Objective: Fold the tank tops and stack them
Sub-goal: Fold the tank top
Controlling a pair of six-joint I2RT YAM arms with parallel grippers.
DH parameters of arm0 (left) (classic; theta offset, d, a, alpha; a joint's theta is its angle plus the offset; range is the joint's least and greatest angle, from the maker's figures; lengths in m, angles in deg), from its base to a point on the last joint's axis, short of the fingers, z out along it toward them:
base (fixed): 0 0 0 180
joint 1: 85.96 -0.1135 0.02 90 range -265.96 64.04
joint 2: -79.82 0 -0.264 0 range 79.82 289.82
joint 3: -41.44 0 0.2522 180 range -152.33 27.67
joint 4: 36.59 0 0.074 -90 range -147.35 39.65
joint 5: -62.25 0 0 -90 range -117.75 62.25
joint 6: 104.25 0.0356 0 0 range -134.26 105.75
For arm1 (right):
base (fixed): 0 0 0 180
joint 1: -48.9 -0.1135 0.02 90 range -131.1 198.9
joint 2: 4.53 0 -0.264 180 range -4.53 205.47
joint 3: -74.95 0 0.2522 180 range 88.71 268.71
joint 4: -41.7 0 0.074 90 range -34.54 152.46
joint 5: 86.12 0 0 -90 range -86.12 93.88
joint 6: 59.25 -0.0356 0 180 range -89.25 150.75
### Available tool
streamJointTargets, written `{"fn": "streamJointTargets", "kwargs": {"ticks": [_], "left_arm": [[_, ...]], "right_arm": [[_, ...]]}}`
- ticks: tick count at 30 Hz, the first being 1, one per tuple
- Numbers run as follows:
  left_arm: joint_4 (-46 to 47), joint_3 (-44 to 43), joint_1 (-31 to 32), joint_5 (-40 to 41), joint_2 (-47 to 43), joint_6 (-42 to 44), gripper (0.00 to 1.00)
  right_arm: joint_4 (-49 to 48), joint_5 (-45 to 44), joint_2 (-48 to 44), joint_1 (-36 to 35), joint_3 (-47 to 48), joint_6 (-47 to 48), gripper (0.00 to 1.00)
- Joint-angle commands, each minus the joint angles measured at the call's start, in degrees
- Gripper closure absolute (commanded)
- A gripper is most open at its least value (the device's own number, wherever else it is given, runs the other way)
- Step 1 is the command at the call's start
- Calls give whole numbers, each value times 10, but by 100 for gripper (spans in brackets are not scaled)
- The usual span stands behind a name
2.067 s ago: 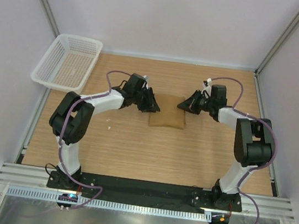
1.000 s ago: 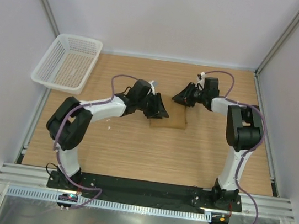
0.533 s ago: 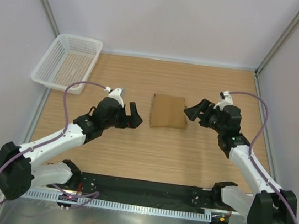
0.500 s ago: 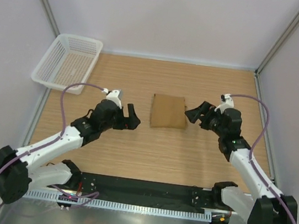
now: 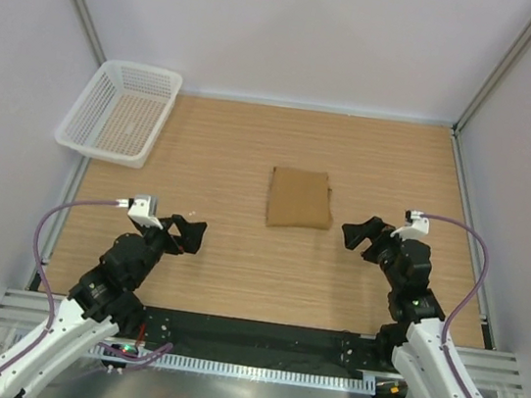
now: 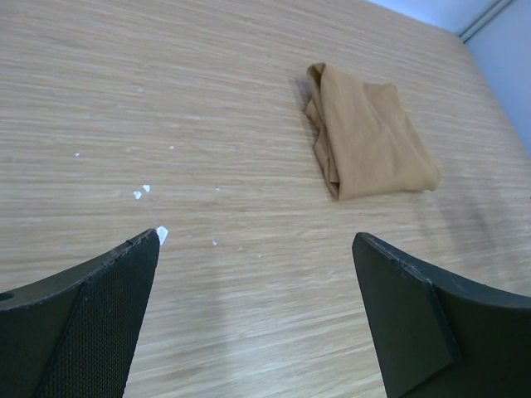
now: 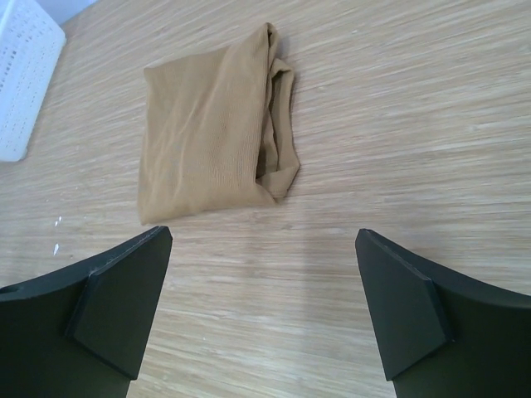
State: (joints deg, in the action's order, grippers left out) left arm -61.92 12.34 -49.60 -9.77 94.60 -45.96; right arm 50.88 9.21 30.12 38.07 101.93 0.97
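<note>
Tan-brown soft-cloth tank top [image 5: 300, 200], folded squarish, lies on the wooden table [image 5: 235, 274] ahead, between the arms. The right gripper [image 5: 364, 238] is nearer than the left gripper [image 5: 184, 235]. Both are spread apart and empty.

Tank top [image 5: 300, 199] lies on table [image 5: 235, 274], left pincer [image 5: 184, 235] and right pincer [image 5: 364, 237] nearer, basket [image 5: 80, 106] far-left.

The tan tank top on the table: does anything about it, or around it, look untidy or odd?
Mostly tidy. The tank top lies folded in a compact rectangle, but along one edge the layers bulge and do not lie flush. A few small white specks lie on the table, some way from it.
</note>
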Motion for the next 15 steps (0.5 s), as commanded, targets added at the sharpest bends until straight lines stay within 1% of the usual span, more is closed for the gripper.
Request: {"fn": "streamJointTargets", "kwargs": {"ticks": [1, 6, 15], "left_arm": [[15, 36, 0, 37, -54, 22, 0], [12, 51, 0, 46, -85, 11, 0], [18, 43, 0, 32, -40, 7, 0]], "right_arm": [[-25, -35, -34, -2, -6, 10, 0], [-24, -32, -42, -3, -14, 2, 0], [-25, -21, -44, -3, -18, 1, 2]]}}
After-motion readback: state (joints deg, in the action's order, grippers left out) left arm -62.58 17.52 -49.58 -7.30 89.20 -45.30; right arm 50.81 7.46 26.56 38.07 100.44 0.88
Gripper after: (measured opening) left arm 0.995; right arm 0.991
